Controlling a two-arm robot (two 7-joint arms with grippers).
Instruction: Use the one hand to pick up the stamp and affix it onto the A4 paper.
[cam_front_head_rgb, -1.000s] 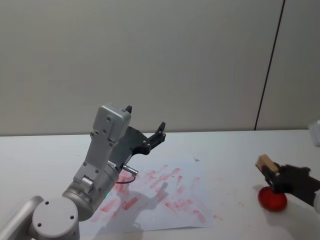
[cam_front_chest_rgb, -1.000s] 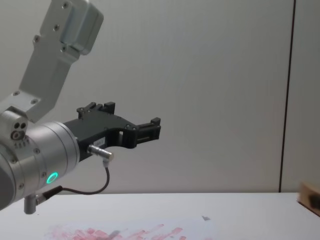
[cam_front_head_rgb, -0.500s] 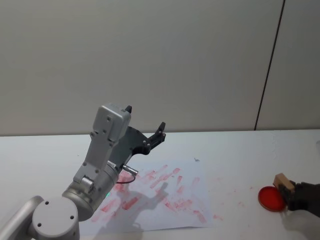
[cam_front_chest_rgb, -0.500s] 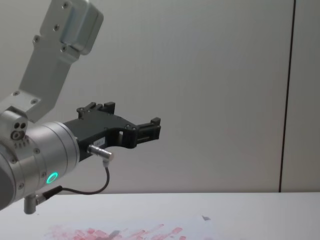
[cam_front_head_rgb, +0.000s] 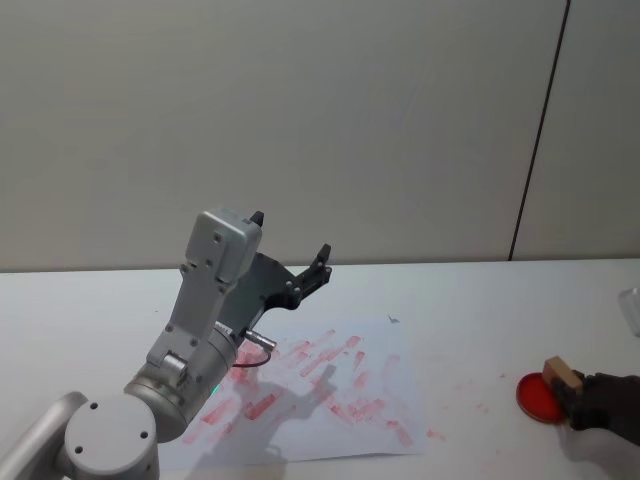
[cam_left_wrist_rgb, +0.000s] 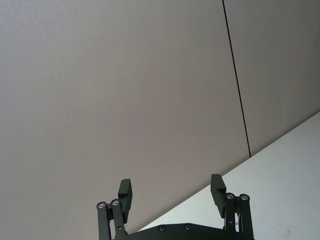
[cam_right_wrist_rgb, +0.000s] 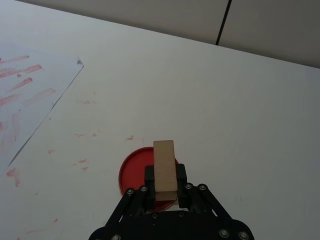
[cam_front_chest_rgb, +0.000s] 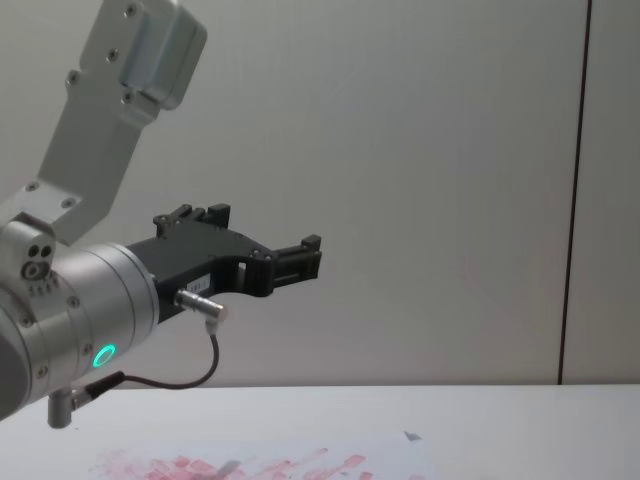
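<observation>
The stamp (cam_right_wrist_rgb: 164, 172) is a plain light-brown wooden block. The right tool (cam_right_wrist_rgb: 165, 179) pinches it between its fingers, over a red ink pad (cam_right_wrist_rgb: 134, 172). The left tool (cam_left_wrist_rgb: 172, 192) hangs spread.

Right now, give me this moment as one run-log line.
right gripper: shut on stamp, at red ink pad | left gripper: open, raised above table | A4 paper: red marks already on it
</observation>
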